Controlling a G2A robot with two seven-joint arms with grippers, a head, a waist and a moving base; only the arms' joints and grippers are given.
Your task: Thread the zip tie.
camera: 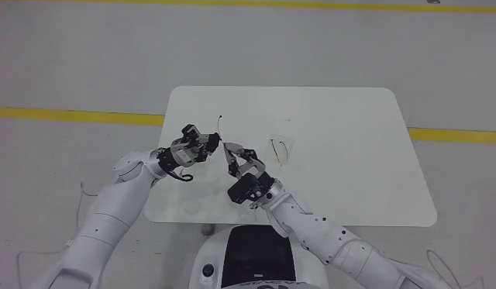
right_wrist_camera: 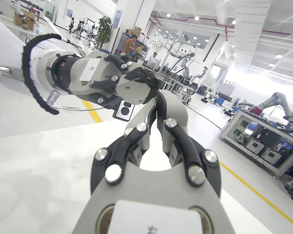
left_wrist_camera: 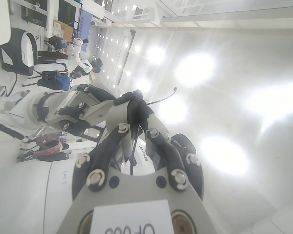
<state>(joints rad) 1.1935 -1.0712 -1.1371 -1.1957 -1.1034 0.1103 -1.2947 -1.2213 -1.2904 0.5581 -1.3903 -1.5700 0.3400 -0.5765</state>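
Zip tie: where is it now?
Top view: the zip tie is in the left gripper, above the table's left half, against the right gripper.

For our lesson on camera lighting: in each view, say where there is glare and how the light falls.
Left wrist view: ceiling lamps bloom into white glare, leaving the black zip tie a thin silhouette. Right wrist view: even light, no glare on the right gripper. Top view: even light on the white table.
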